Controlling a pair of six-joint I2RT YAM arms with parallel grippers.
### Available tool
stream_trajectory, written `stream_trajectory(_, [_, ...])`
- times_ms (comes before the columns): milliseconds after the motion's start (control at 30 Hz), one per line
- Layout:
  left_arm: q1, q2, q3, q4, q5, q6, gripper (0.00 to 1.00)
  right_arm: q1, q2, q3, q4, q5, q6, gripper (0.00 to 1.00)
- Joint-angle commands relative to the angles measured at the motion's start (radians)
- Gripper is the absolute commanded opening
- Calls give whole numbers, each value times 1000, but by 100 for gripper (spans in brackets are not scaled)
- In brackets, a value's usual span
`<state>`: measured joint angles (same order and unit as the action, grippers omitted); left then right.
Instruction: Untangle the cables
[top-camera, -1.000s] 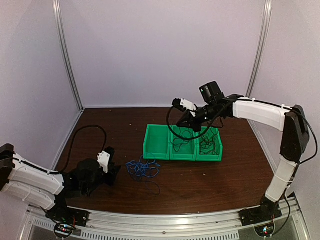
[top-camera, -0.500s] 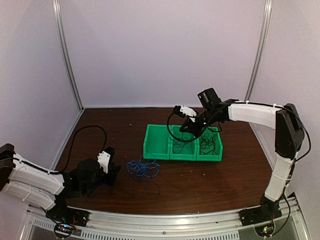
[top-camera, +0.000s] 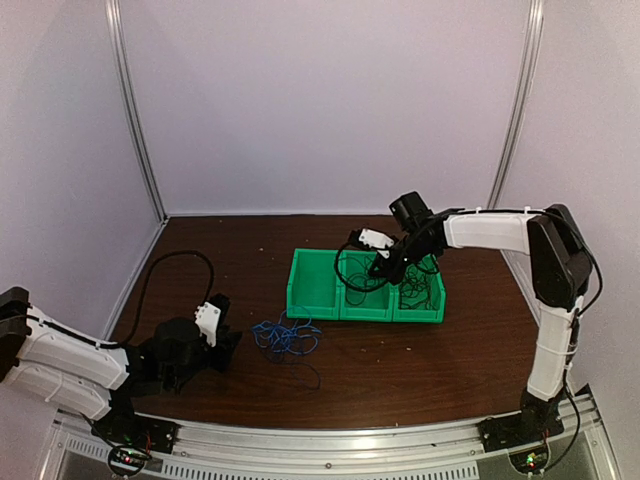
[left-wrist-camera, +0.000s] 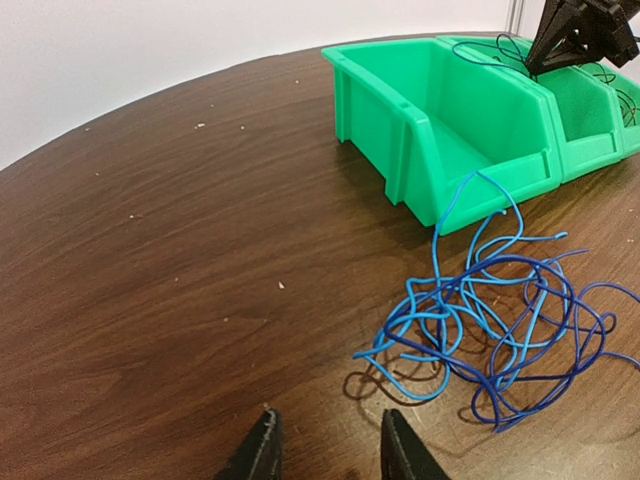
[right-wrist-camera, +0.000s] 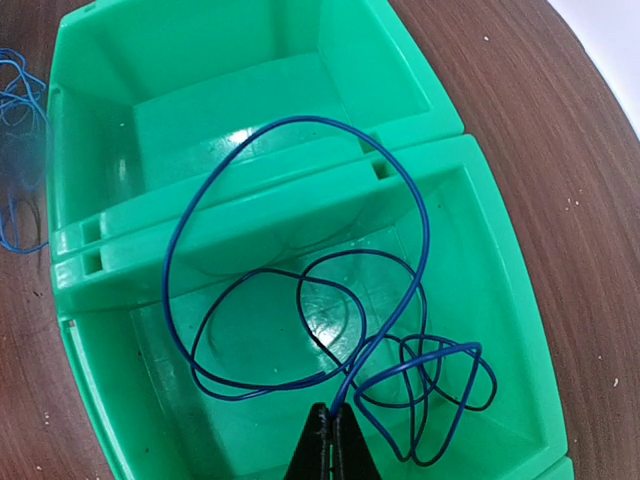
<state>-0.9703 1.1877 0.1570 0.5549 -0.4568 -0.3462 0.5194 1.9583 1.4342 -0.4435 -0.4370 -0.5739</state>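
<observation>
Dark-blue cable (right-wrist-camera: 350, 372) sits pinched in the closed R fingers (right-wrist-camera: 328, 440), big loose loops hanging over the mid compartment of the green bin (right-wrist-camera: 480, 200), one loop crossing the divider. L fingers (left-wrist-camera: 327, 447) part-open, empty, low over the counter (left-wrist-camera: 150, 250). Blue tangle (left-wrist-camera: 490, 330) lies just ahead-right on the counter beside the bin; black cables (top-camera: 420, 288) curl in the right compartment.

Three green plastic bins (top-camera: 313, 306), side by side, mid-table. Dark brown wooden table (top-camera: 420, 365). White enclosure walls (top-camera: 320, 100), metal corner posts (top-camera: 135, 120).
</observation>
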Motion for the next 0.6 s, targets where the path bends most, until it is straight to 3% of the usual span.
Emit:
stream_trajectory(0, [4,18,-8,65,-3,9,35,28,20,23,-17,84,-1,0])
stream_trajectory(567, [4,53,-2,92,1,23,35,91,121,133,-140,231,58,0])
